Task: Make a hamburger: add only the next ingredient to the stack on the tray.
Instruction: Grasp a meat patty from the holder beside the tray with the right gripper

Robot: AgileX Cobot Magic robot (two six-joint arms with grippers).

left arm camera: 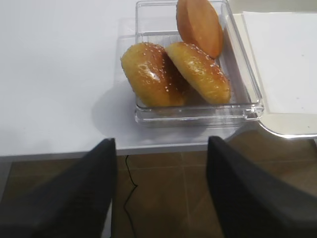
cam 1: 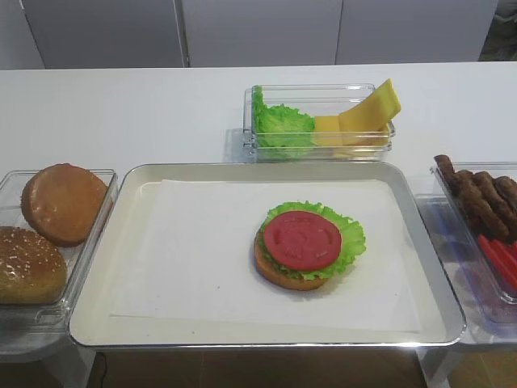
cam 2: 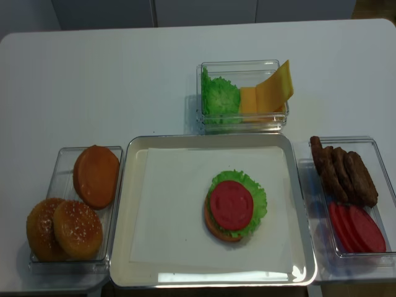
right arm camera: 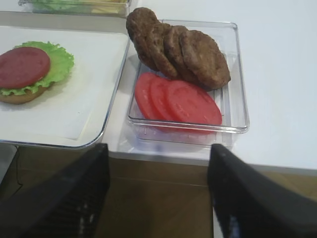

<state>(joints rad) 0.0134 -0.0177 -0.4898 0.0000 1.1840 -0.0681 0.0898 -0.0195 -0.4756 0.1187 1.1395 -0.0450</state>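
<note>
Meat patties (right arm camera: 181, 49) stand overlapping on edge in the far half of a clear plastic box (right arm camera: 237, 74) at the right of the worktop (cam 2: 124, 80); spare tomato slices (right arm camera: 178, 101) lie fanned in its near half. In the overhead views this box sits just beside the right edge of the silver tray (cam 2: 120, 204). On the tray's white paper liner (cam 2: 167, 210), right of centre, is the stack (cam 2: 235, 206): a tan bottom bun, frilly lettuce and one red tomato slice on top, no patty on it yet.

The right pincer (right arm camera: 158, 193) hangs off the worktop's near edge, below the patty box, with its dark fingers (right arm camera: 69, 198) spread wide and nothing between them. The left pincer (left arm camera: 161, 191) is likewise wide and empty, off the near edge below the box of buns (left arm camera: 173, 69).

At the top of the overhead frames, a box holds lettuce (cam 2: 219, 96) and cheese slices (cam 2: 269, 93).
</note>
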